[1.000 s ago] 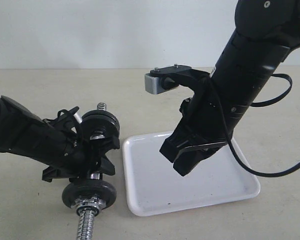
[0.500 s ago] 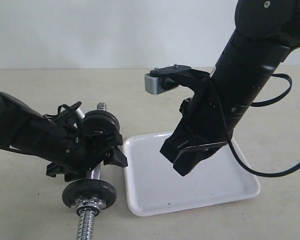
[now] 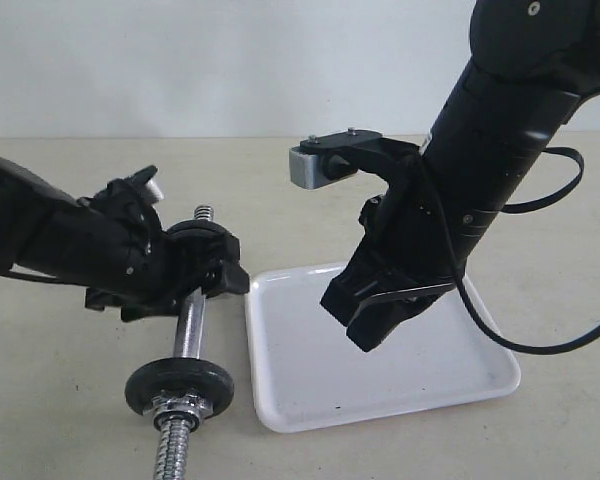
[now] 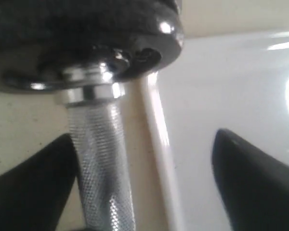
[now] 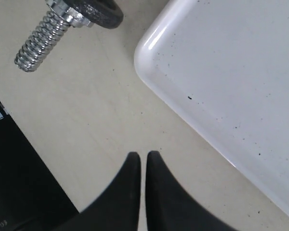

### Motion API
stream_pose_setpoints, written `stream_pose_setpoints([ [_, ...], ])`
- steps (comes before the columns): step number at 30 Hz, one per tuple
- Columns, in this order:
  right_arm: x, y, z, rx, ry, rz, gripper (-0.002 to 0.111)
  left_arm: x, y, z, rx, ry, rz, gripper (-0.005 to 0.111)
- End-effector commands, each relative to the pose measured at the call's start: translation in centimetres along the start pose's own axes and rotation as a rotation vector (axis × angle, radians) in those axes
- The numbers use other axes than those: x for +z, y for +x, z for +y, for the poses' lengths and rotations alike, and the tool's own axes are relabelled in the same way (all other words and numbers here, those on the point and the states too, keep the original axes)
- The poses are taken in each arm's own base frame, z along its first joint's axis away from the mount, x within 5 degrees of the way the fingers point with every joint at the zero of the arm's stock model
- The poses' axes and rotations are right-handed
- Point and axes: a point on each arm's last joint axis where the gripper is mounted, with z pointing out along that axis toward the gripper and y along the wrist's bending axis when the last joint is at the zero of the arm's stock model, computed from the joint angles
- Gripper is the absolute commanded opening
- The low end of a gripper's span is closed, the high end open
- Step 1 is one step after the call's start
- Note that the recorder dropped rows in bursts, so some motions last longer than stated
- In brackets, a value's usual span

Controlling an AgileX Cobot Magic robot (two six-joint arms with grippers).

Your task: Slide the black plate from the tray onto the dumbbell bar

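The left gripper [image 4: 144, 136] has its black fingers [image 4: 33, 187] spread wide apart, one on each side of the long shiny metal dumbbell bar [image 3: 190, 320], and they grip nothing. The flat round black iron plate [image 3: 212, 243] sits on the bar's far end, just beside the white plastic tray [image 3: 430, 370]. Another black disc [image 3: 178, 385] sits near the close end. The right gripper [image 5: 143, 154] hangs over the tray, pinched tight on nothing

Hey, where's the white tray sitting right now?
In the exterior view the tray lies flat on the table, right of centre, just right of the dumbbell bar, its near-left corner beside the bar's nearer black disc.
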Motion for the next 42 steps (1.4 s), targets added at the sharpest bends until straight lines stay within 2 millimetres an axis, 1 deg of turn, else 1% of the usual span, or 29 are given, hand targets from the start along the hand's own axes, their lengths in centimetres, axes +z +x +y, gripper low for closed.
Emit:
stream_pose_setpoints([
  [1, 0.0, 0.1, -0.1, -0.002, 0.004, -0.003, 0.0, -4.5, -3.2, -3.7, 0.145, 0.096, -0.178, 0.067],
  [3, 0.0, 0.0, -0.1, -0.003, 0.007, -0.004, 0.0, -6.8, -4.1, -5.1, 0.212, 0.129, -0.253, 0.066],
  [6, 0.0, 0.0, -0.1, -0.003, 0.009, -0.009, 0.0, -9.8, -4.7, -6.5, 0.254, 0.164, -0.339, 0.066],
  [9, 0.0, 0.0, -0.1, -0.003, 0.009, -0.009, 0.0, -12.2, -4.8, -7.2, 0.3, 0.165, -0.412, 0.066],
  [12, 0.0, 0.0, -0.1, -0.003, 0.008, -0.006, 0.0, -13.7, -4.7, -7.6, 0.314, 0.174, -0.449, 0.066],
  [16, 0.0, 0.1, -0.1, 0.001, 0.006, -0.003, 0.0, -14.4, -4.6, -7.8, 0.325, 0.176, -0.463, 0.066],
  [21, 0.0, 0.0, -0.1, -0.005, 0.007, -0.006, 0.0, -14.3, -4.5, -7.7, 0.368, 0.159, -0.453, 0.064],
  [26, -0.1, -0.3, -0.7, -0.036, 0.075, -0.042, 0.0, -14.7, -4.4, -7.8, 0.405, 0.156, -0.463, 0.063],
  [29, -0.1, -0.7, -1.2, -0.052, 0.126, -0.086, 0.0, -15.7, -4.4, -8.0, 0.446, 0.145, -0.508, 0.063],
  [31, -0.2, -1.0, -1.3, -0.055, 0.144, -0.12, 0.0, -16.9, -4.4, -8.3, 0.474, 0.137, -0.558, 0.06],
  [32, -0.2, -1.1, -1.4, -0.056, 0.149, -0.13, 0.0, -17.6, -4.4, -8.4, 0.488, 0.132, -0.587, 0.059],
  [34, -0.2, -1.2, -1.4, -0.056, 0.153, -0.139, 0.0, -19.3, -4.4, -8.7, 0.511, 0.12, -0.657, 0.052],
  [39, -0.8, -1.9, -1.3, -0.064, 0.166, -0.181, 0.0, -23.6, -3.6, -9.3, 0.538, 0.122, -0.812, 0.026],
  [42, -2.0, -2.6, -1.0, -0.051, 0.167, -0.222, 0.0, -26.2, -2.7, -9.7, 0.593, 0.13, -0.887, 0.012],
])
